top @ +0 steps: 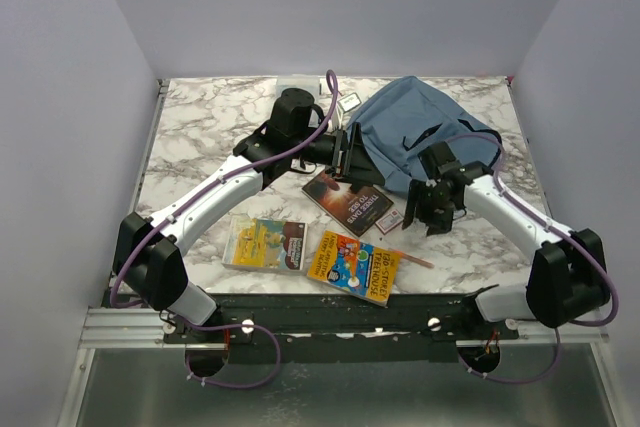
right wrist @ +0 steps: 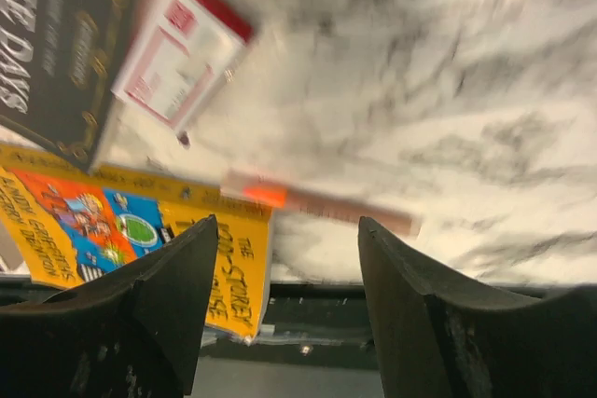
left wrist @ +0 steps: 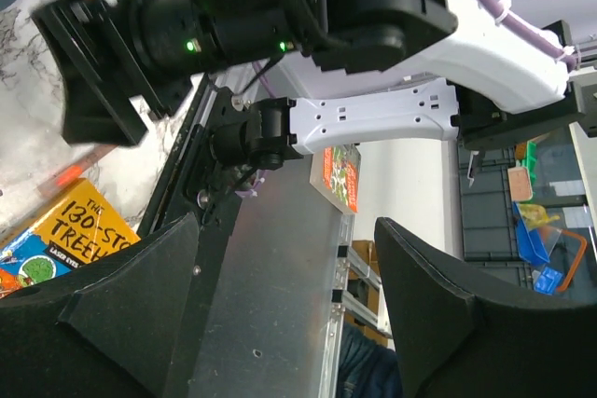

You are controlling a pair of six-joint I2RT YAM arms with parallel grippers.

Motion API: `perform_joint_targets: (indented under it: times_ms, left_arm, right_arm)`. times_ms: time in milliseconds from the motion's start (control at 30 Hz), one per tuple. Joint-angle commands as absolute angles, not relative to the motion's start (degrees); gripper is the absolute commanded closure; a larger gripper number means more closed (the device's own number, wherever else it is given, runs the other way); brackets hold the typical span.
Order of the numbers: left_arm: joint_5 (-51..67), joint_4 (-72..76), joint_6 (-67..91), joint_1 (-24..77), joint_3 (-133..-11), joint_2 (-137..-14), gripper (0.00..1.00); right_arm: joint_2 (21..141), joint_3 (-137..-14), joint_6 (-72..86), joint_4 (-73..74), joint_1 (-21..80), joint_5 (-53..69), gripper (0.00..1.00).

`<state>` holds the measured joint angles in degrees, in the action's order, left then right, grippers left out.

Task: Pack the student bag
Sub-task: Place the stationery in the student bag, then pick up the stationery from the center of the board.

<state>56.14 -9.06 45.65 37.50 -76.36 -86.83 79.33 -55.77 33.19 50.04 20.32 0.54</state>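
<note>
Resting on the marble worktop (top: 200, 137) in the top view, the soft dusty-blue fabric student bag (top: 420, 127) lies just beyond the left pincer (top: 347, 152). The left wrist view shows its jaws apart and empty. In the right wrist view, the right pincer (right wrist: 284, 272) gapes over a thin orange-tipped pencil (right wrist: 317, 200), which might roll from closing tips.

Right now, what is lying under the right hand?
Below the open right hand lie a thin pencil and bare marble table. Its black fingers hide whatever is behind them.
</note>
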Motion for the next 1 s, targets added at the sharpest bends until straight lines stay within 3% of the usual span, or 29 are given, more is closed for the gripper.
perform_joint_targets:
  times_ms: [0,167,267,400,967]
  left_arm:
    - [56.1,-7.8,45.0,37.3,-76.0,-86.2,0.21]
    - [56.3,-7.8,45.1,37.4,-76.0,-85.9,0.21]
    - [56.2,-7.8,45.2,37.4,-76.1,-85.4,0.21]
    - [55.8,-7.9,45.2,37.5,-75.9,-84.7,0.21]
    - [56.3,-7.9,45.3,37.5,-76.2,-83.9,0.22]
  right_arm:
    - [72.1,-48.7,49.1,51.6,21.4,10.4,0.35]
    - [60.6,-42.2,69.4,45.2,21.4,8.7,0.33]
    - [58.5,-41.7,80.3,51.3,21.3,3.7,0.33]
    - [59.8,-39.9,92.7,56.9,21.4,1.9,0.40]
    - [66.5,-31.1,105.3,50.4,21.4,-5.6,0.54]
